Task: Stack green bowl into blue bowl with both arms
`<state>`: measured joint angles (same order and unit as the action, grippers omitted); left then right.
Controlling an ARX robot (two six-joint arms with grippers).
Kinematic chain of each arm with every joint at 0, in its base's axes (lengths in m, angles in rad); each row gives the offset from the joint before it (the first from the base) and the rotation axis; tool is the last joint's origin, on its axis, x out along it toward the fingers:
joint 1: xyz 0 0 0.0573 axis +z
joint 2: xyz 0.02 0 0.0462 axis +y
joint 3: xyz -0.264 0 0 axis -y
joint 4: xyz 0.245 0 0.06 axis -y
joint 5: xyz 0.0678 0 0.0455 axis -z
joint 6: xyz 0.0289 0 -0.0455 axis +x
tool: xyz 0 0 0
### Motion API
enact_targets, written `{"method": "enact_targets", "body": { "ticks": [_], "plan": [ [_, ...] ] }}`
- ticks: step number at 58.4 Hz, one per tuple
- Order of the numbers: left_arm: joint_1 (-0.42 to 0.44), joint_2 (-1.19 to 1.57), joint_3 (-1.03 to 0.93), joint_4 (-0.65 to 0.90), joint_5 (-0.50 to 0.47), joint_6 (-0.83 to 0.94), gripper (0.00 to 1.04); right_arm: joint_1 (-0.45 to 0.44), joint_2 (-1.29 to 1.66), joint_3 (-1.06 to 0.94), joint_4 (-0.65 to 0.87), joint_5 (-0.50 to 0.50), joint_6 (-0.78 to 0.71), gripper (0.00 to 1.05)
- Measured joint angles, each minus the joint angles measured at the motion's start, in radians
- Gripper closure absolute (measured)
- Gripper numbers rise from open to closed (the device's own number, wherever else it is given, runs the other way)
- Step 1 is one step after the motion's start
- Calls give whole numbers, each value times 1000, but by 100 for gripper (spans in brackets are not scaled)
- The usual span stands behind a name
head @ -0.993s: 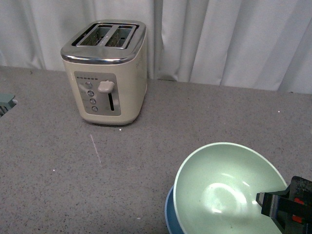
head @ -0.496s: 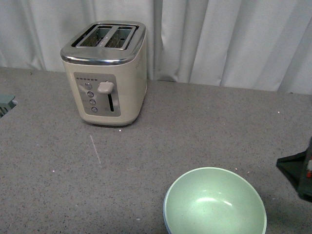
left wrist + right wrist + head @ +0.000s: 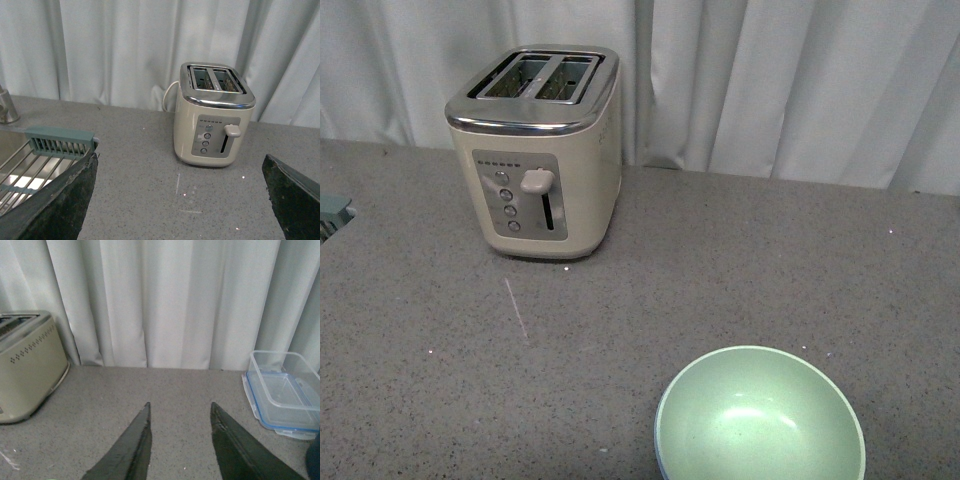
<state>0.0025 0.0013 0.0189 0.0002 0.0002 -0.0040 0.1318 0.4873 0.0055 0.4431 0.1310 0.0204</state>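
The green bowl (image 3: 760, 425) sits upright at the near edge of the front view, nested inside the blue bowl (image 3: 658, 452). Only a thin strip of the blue bowl's rim shows at the green bowl's left side. Neither arm shows in the front view. In the left wrist view my left gripper (image 3: 180, 156) is open wide and empty over bare counter in front of the toaster. In the right wrist view my right gripper (image 3: 180, 404) is open and empty, above the counter. Neither wrist view shows the bowls clearly.
A cream toaster (image 3: 535, 150) stands at the back left; it also shows in the left wrist view (image 3: 212, 122) and the right wrist view (image 3: 27, 365). A sink rack (image 3: 60, 142) lies at the left. A clear lidded container (image 3: 282, 392) sits at the right. White curtains hang behind the counter.
My right gripper let go of the green bowl and withdrew out of the front view to the right. The green bowl dropped from tilted to level inside the blue bowl.
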Motion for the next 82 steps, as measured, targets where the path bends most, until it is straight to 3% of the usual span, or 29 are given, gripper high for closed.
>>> {"method": "enact_targets", "body": {
  "ticks": [10,14,30,41,73,82],
  "plan": [
    [0,0,0,0,0,0,6,30,-301,1,-267,38,-14,104],
    [0,0,0,0,-1,0,6,60,-430,1,-407,70,-17,104],
    [0,0,0,0,0,0,6,218,-422,1,-369,220,-17,104],
    [0,0,0,0,0,0,6,101,-457,0,-414,91,-17,104],
    [0,0,0,0,0,0,6,79,-462,0,-417,79,-19,10],
    [0,0,0,0,0,0,6,79,-462,0,-417,79,-19,9]
  ]
}}
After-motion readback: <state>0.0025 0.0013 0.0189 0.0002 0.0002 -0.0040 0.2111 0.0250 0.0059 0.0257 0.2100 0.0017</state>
